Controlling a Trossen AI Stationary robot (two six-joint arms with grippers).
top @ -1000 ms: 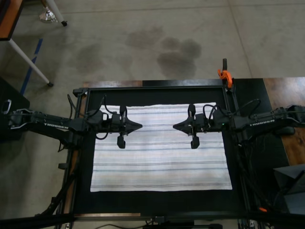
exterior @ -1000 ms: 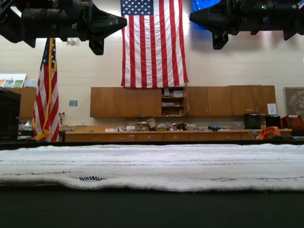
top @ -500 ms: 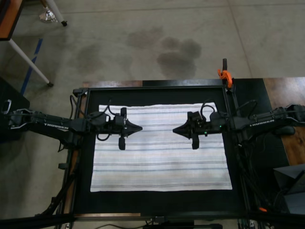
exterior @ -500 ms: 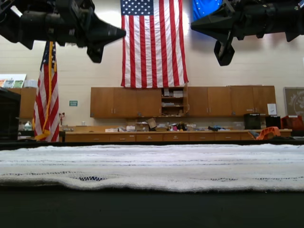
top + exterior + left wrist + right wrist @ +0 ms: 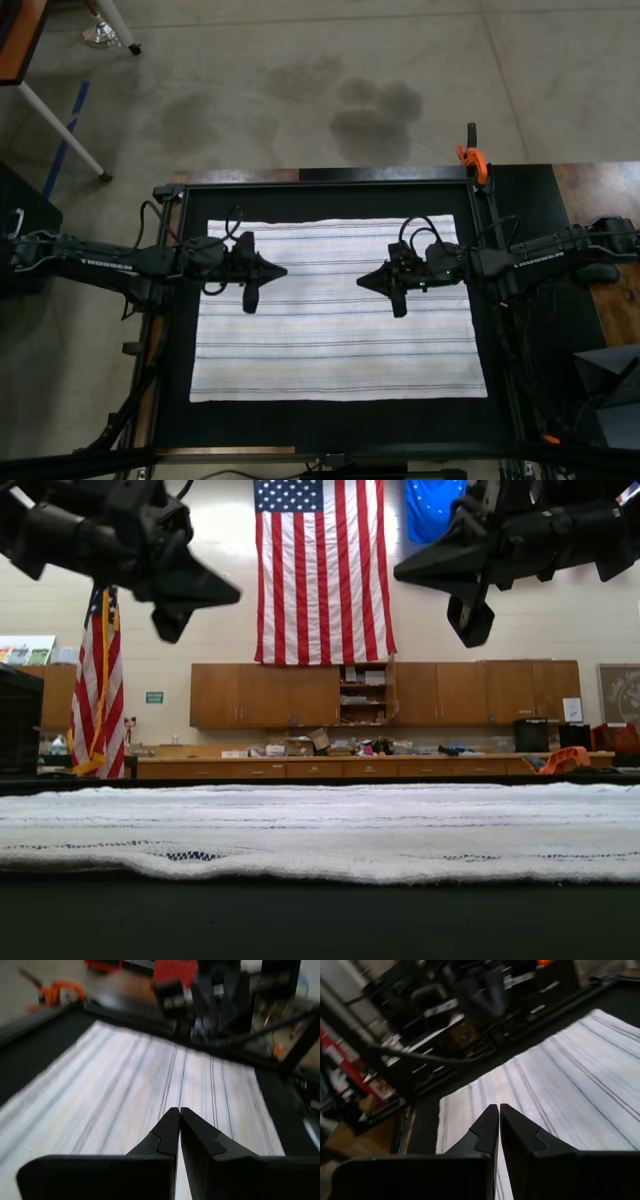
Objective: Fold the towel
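Observation:
The towel [image 5: 335, 340] is a white cloth with thin dark and pale stripes, spread flat over most of the black work surface [image 5: 330, 425]. My left gripper [image 5: 284, 271] hangs above its left part in the top view, shut and holding nothing. My right gripper [image 5: 360, 281] faces it from the top view's right, also shut and holding nothing. The two tips point at each other with a gap between them. In the wrist views, each shut gripper [image 5: 179, 1110] [image 5: 498, 1106] sits over striped cloth [image 5: 125, 1085] [image 5: 560, 1105]. The exterior view shows both grippers [image 5: 235, 597] [image 5: 398, 575] well above the towel [image 5: 320, 825].
An orange clamp [image 5: 471, 155] grips the frame at the far right corner in the top view. A wooden tabletop [image 5: 595, 190] lies to the right of the frame. Bare concrete floor [image 5: 300, 90] lies beyond the work surface.
Both grippers have tilted nose-down and come a little lower and nearer the front edge. The left one has drawn back slightly toward the top view's left. The towel has not moved.

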